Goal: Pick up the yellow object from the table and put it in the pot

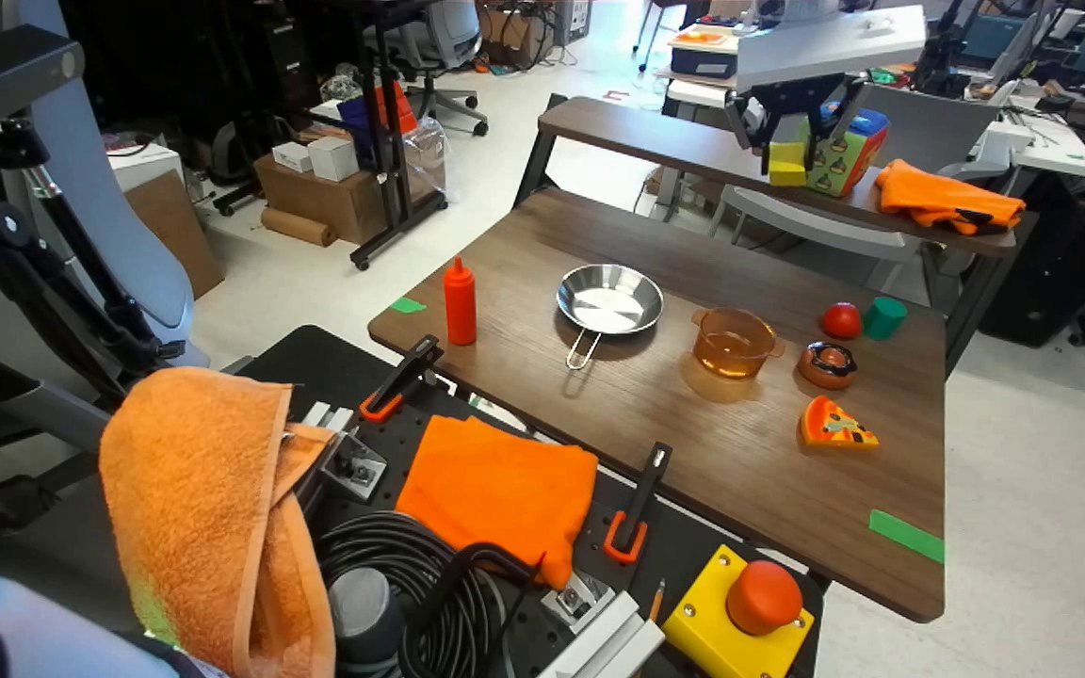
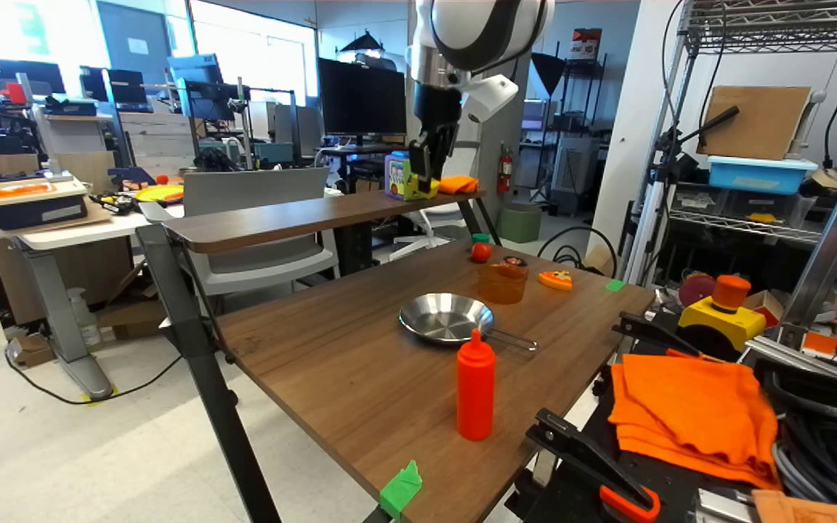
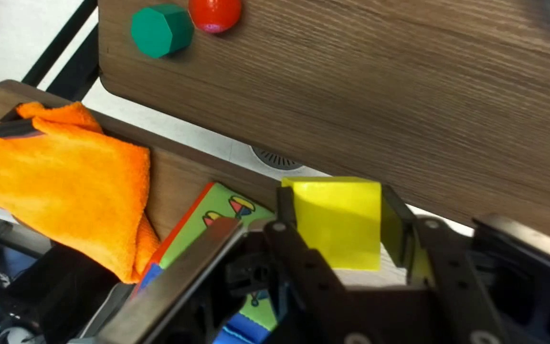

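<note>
Gripper (image 3: pixel 339 219): closest thing in the wrist view, its fingers clamped on the yellow block (image 3: pixel 336 227) from nine and three o'clock.
Yellow block: off the worktop (image 3: pixel 399 86), so the picking-up looks done; carrying, lowering and letting go are left, by my judgement.
Patterned box (image 3: pixel 220 209): at eight o'clock from the block, partly hidden by the gripper; best steered away from.
Orange cloth (image 3: pixel 65 186): nine o'clock from the block, lying on the raised shelf (image 3: pixel 174 191).
Amber pot (image 1: pixel 731 362): in an exterior view, standing on the worktop; the block hangs well apart, between twelve and one o'clock from it.
Brown ring-shaped thing (image 1: pixel 827 367): just beside the pot, a little past three o'clock; likeliest to be bumped if the lowering goes wide.
Red ball (image 1: pixel 841 321) and green piece (image 1: pixel 884 318): next to each other, between two and three o'clock from the pot.
Pizza wedge (image 1: pixel 834 428): four o'clock from the pot.
Silver pan (image 1: pixel 609 306): between nine and ten o'clock from the pot, not the target.
Red bottle (image 2: pixel 476 392): in an exterior view, between six and seven o'clock from the pot, probably outside the carry.
Block and box: near eleven o'clock from the pot; whether they touch, I cannot tell.
</note>
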`<state>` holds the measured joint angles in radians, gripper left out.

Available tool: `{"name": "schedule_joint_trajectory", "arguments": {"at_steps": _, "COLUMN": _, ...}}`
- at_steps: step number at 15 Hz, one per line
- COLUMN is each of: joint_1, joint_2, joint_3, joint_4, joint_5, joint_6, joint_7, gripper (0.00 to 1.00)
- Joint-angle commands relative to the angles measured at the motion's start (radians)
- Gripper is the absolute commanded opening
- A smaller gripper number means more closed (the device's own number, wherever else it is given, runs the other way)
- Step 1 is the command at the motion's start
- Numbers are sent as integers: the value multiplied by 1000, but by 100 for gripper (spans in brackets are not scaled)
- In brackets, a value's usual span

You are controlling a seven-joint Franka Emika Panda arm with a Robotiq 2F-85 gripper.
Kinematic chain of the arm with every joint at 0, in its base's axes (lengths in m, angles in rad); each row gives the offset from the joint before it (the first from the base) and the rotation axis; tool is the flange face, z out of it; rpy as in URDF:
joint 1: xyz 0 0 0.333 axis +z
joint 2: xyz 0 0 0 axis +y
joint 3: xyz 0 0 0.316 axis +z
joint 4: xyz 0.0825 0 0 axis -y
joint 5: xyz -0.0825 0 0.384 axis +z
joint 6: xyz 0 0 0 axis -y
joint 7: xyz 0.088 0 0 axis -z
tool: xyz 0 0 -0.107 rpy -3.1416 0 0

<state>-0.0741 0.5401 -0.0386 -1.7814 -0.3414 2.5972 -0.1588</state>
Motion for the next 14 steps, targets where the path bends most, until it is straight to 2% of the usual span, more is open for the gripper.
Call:
{"name": "schedule_joint_trajectory", "arguments": {"at_steps": 1, "joint_1": -66, "joint_2": -52, "joint_3": 68, "joint_4": -63, "joint_5": 79, "joint_6": 86, "joint_7": -179, "gripper": 20}}
{"name": "schedule_joint_trajectory", "arguments": {"at_steps": 7, "joint_1": -124, "joint_2": -55, "joint_3": 117, "joint_4": -50, "joint_5": 168, "joint_6": 14, "joint_7": -282, "gripper": 20}}
{"name": "schedule_joint_trajectory", "arguments": {"at_steps": 11, "joint_1": -142, "joint_2": -42, "joint_3": 100, "joint_4": -32, "joint_5": 180, "joint_6": -21, "joint_7": -305, "gripper": 20}}
{"name": "schedule_joint_trajectory", "arguments": {"at_steps": 14, "joint_1": -152, "joint_2": -29, "joint_3": 93, "joint_4": -27, "joint_5": 163, "joint_6": 0, "joint_7": -327, "gripper": 20}}
